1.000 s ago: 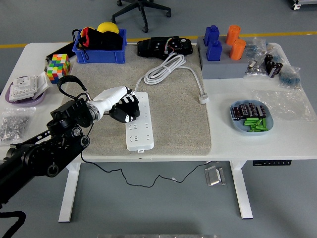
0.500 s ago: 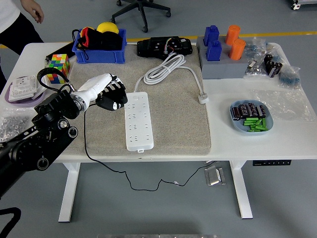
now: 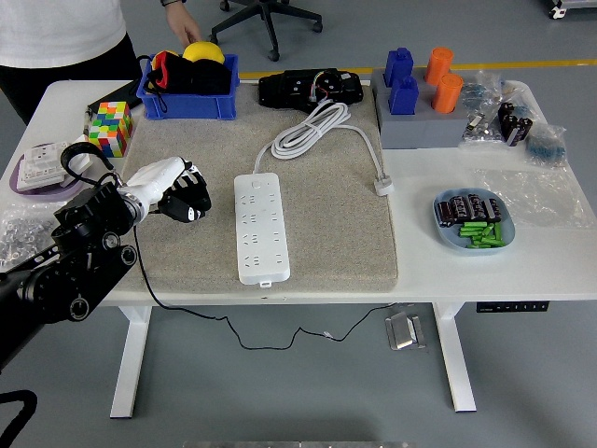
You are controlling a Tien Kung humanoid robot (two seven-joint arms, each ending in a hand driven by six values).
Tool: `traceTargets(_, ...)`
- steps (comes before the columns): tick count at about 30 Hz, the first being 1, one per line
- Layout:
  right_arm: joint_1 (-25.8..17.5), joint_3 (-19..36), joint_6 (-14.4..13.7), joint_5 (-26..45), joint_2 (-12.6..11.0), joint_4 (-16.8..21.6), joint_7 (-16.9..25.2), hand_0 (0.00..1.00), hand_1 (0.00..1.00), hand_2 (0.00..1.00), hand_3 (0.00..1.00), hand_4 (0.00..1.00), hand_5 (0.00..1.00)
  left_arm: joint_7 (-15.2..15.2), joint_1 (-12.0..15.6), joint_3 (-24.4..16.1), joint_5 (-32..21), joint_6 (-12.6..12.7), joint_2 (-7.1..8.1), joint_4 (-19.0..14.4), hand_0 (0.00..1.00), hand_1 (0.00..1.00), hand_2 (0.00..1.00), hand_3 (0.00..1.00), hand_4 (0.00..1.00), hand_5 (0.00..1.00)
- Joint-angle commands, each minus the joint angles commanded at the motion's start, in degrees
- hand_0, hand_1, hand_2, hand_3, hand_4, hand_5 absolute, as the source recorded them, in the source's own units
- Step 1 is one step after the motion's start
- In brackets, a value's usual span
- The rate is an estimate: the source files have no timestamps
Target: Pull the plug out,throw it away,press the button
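A white power strip (image 3: 256, 227) lies lengthwise on the grey mat (image 3: 326, 224), its sockets bare. Its own white cord (image 3: 312, 126) coils behind it and ends in a white plug (image 3: 383, 184) on the mat. My left hand (image 3: 179, 193) hovers over the mat's left part, clear of the strip. Its fingers are curled around a black plug, mostly hidden in the grip. A thin black cable (image 3: 140, 271) hangs from the hand over the table's front edge and sags under the table.
A blue bin (image 3: 187, 84) with a yellow ball, a colour cube (image 3: 110, 127) and a black device (image 3: 311, 89) stand at the back. A person in a white shirt stands top left, one hand (image 3: 182, 19) above the bin. Blue and orange blocks (image 3: 420, 79) and a blue dish (image 3: 472, 222) are at right.
My left hand has drawn leftward off the power strip with the black plug and its cable. A person has stepped in at the top left.
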Motion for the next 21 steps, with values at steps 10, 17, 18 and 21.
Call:
traceTargets(10, -0.02, 0.17, 0.0, 0.01, 0.0, 0.03, -0.01, 0.767, 0.729, 0.724, 0.713, 0.883, 0.658, 0.23, 0.11, -0.37, -1.64, 0.23, 0.05, -0.64, 0.819, 0.845, 0.813, 0.845, 0.84, 0.002)
traceTargets(17, -0.01, 0.14, 0.04, -0.04, 0.07, 0.03, -0.01, 0.767, 0.729, 0.724, 0.713, 0.883, 0.658, -1.22, -0.12, -0.74, -1.94, 2.14, -0.02, -2.97, 0.884, 0.943, 0.94, 0.996, 0.914, 0.037)
traceTargets(18, -0.02, 0.11, 0.05, -0.03, 0.06, 0.04, -0.01, 0.767, 0.729, 0.724, 0.713, 0.883, 0.658, -1.34, -0.33, -0.72, -1.92, 2.27, -0.07, -3.45, 0.872, 0.922, 0.943, 0.991, 0.921, 0.057)
traceTargets(21, -0.04, 0.1, 0.01, -0.01, 0.02, 0.03, 0.0, 0.767, 0.729, 0.724, 0.713, 0.883, 0.658, -2.27, -1.41, 0.1, -3.22, 2.82, -0.41, -4.18, 0.872, 0.922, 0.943, 0.991, 0.921, 0.057)
